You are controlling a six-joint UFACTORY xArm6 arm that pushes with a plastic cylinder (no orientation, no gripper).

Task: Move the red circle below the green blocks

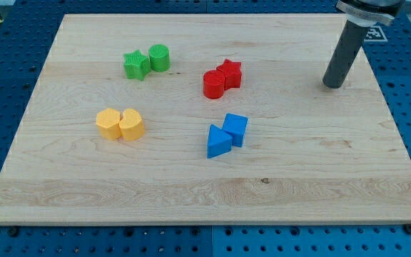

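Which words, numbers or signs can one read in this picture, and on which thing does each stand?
No text can be read.
The black-and-white patch above the rod, at the view's top right: a pattern, too small and cut off to read.
The blocks and the board bear no marks.
My tip stands right of the red blocks, apart.

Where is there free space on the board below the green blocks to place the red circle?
Free: the strip between the green star and green cylinder above and the two yellow blocks below, widening toward the blue blocks. The board's whole bottom edge is bare too. Crowded: the red circle touches the red star. My tip stands far right.
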